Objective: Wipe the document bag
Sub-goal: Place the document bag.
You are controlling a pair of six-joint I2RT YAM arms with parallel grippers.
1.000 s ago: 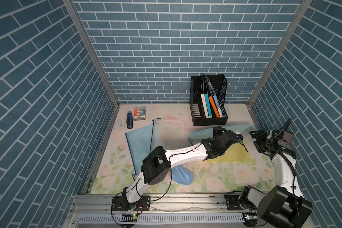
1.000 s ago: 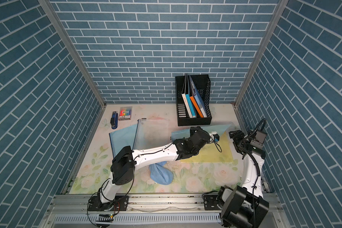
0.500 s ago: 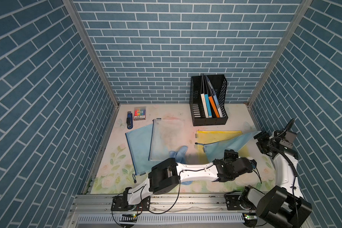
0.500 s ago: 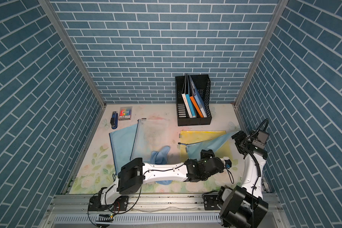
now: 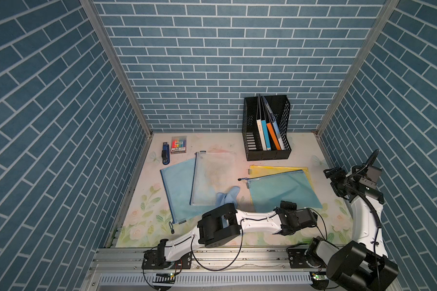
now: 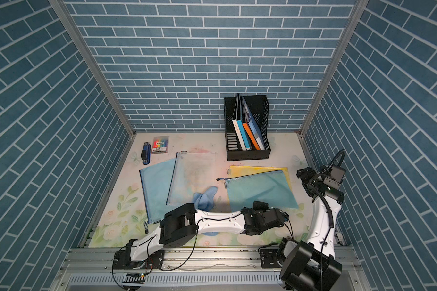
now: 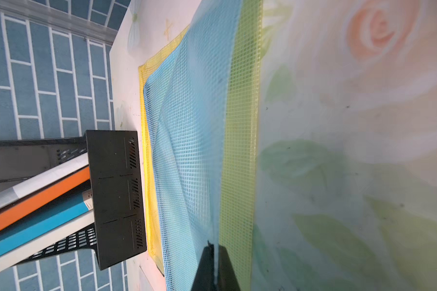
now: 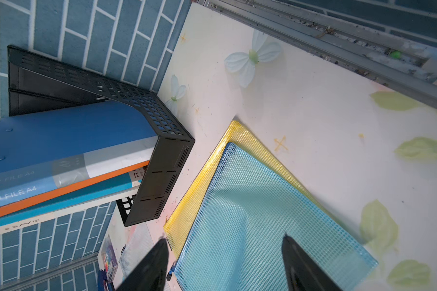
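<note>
- Found the left gripper (image 7: 214, 252) pressed together on the near edge of a teal mesh zip document bag (image 5: 283, 191), with the mesh drawn up thin between the dark fingers in the left wrist view.
- Saw that teal bag on the right half of the floral-print table (image 5: 237, 148), slanted over a yellow mesh document bag (image 5: 275, 169), leaving only the yellow bag's far strip and right edge showing in both top views.
- Spotted a crumpled light-blue cloth (image 5: 226, 199) loose on the table, in no gripper, overlapping the near right corner of a clear mesh document bag (image 5: 212, 173) marked with a greyish smudge.
- Saw the clear bag overlapping the right edge of a pale blue mesh document bag (image 5: 177, 189) on the left half of the table.
- Found the right gripper (image 8: 225, 249) spread wide and holding nothing, raised near the table's right edge, beside the yellow bag's far right corner.
- Noted a black perforated file holder (image 5: 268, 154) with upright folders against the back wall, just behind the yellow bag.
- Noted a blue stapler (image 5: 165, 156) and a pack of coloured highlighters (image 5: 179, 144) side by side in the far left corner.
</note>
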